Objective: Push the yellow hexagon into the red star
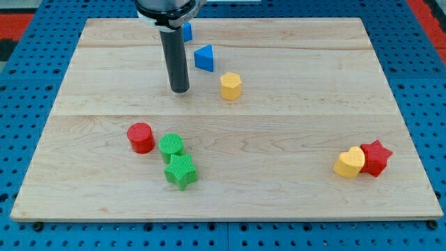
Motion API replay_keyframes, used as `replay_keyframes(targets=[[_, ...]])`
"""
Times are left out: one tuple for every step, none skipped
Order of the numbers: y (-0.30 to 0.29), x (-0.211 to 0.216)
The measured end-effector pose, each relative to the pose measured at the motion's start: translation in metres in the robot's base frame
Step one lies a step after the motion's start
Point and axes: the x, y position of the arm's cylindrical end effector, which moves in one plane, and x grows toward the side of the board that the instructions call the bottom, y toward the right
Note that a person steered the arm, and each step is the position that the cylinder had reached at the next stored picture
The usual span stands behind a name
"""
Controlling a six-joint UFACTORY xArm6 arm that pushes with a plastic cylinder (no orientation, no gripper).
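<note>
Currently, ribbed plastic blocks sit on the pale wooden table (279, 139). My tip (180, 90) has no fingers; it is a plain dark rod. Yellow hexagon (231, 86) lies just to its right in the view, apart. Red star (375, 157) is at lower right, touching a yellow heart (350, 162). A blue block (187, 31) is half hidden behind the rod.

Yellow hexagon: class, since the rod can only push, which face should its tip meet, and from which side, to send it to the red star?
Meet the yellow hexagon on its upper-left face, opposite the red star at the view's lower right. My tip sits to its left and should first move slightly towards the view's top. The yellow heart touches the star's left side.
</note>
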Motion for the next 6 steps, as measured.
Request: replay_keyframes(targets=[[0.040,0.000],[0.083,-0.004],[0.135,-0.005],[0.192,-0.005],[0.241,-0.005],[0.278,-0.005]])
